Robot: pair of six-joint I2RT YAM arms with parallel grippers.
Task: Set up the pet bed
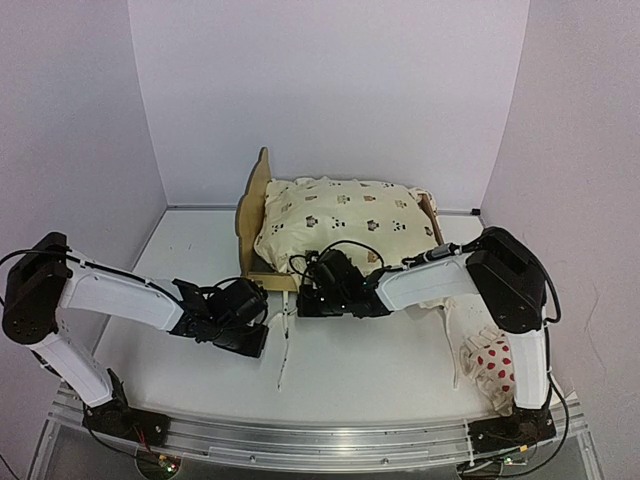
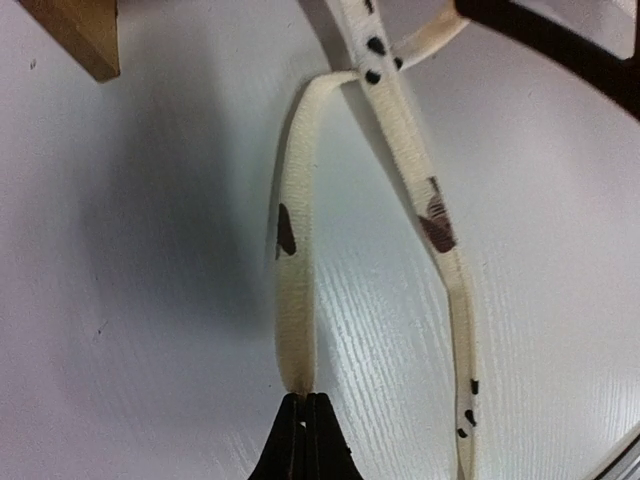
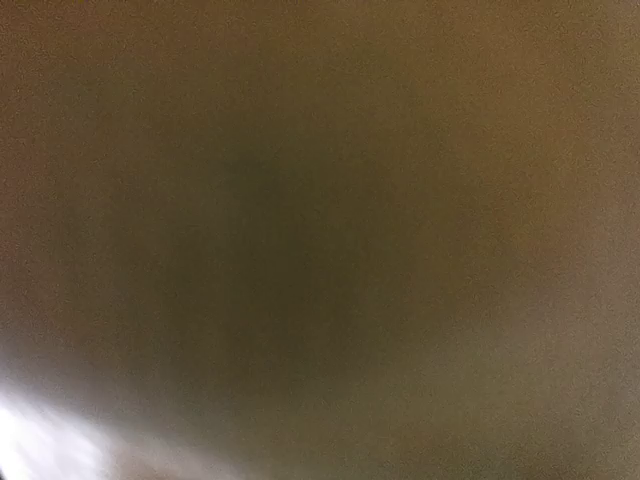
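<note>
The pet bed point(image 1: 258, 190) stands at the back middle, its light wood scalloped end at the left. The cream animal-print cushion point(image 1: 345, 220) lies on it and covers the base. My left gripper point(image 1: 262, 335) is low over the table in front of the bed's near left corner. In the left wrist view it point(image 2: 303, 400) is shut on the end of a cream cushion tie point(image 2: 295, 290); a second tie point(image 2: 440, 240) lies beside it. My right gripper point(image 1: 305, 300) is just in front of the bed's near edge by the cushion ties. Its wrist view is a brown blur and its jaws are hidden.
A small white red-dotted pillow point(image 1: 495, 365) lies at the near right by the right arm's base. A wooden bed corner point(image 2: 75, 35) shows at the top left of the left wrist view. White walls enclose the table on three sides.
</note>
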